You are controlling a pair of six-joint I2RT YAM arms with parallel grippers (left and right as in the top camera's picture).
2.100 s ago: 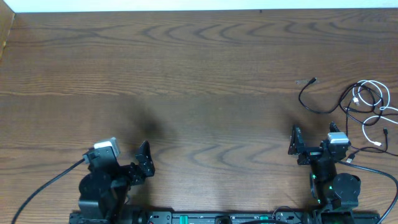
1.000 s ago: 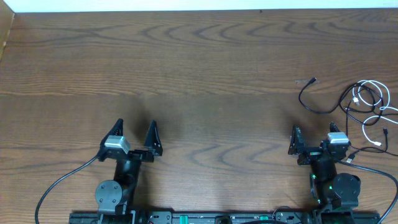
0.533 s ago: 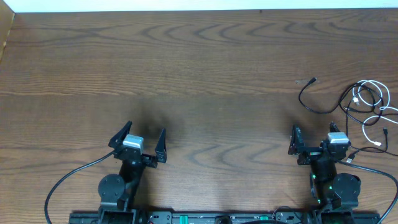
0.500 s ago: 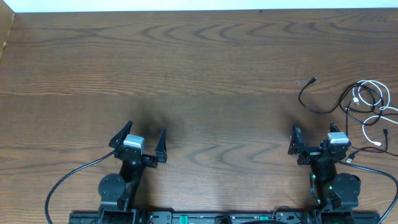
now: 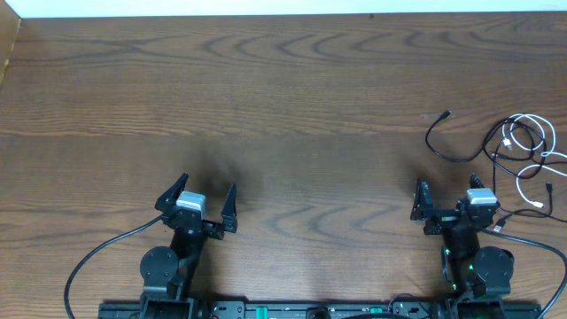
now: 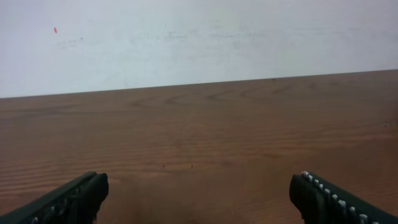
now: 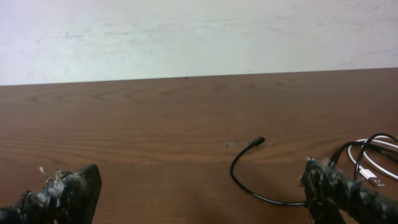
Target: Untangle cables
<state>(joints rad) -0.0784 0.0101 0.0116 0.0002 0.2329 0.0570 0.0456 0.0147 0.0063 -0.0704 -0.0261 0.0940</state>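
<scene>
The cables [image 5: 518,146] lie bunched at the right edge of the table: thin black and white cords, with one black loop ending in a small plug [image 5: 446,115]. My right gripper [image 5: 446,188] is open and empty just in front of them. In the right wrist view the black loop [image 7: 249,177] curves between the fingers and a white cord [image 7: 367,168] shows at the right. My left gripper [image 5: 204,188] is open and empty at the near left, far from the cables. The left wrist view shows its fingers [image 6: 68,198] wide apart over bare wood.
The brown wooden table [image 5: 283,97] stretches between the arms. A thick black arm cable [image 5: 97,257] trails from the left gripper's wrist camera. A white wall lies beyond the far table edge [image 6: 199,81].
My left arm has swung out from a folded pose, turned its gripper toward the table and moved a little right. The right arm and the cables have not moved.
</scene>
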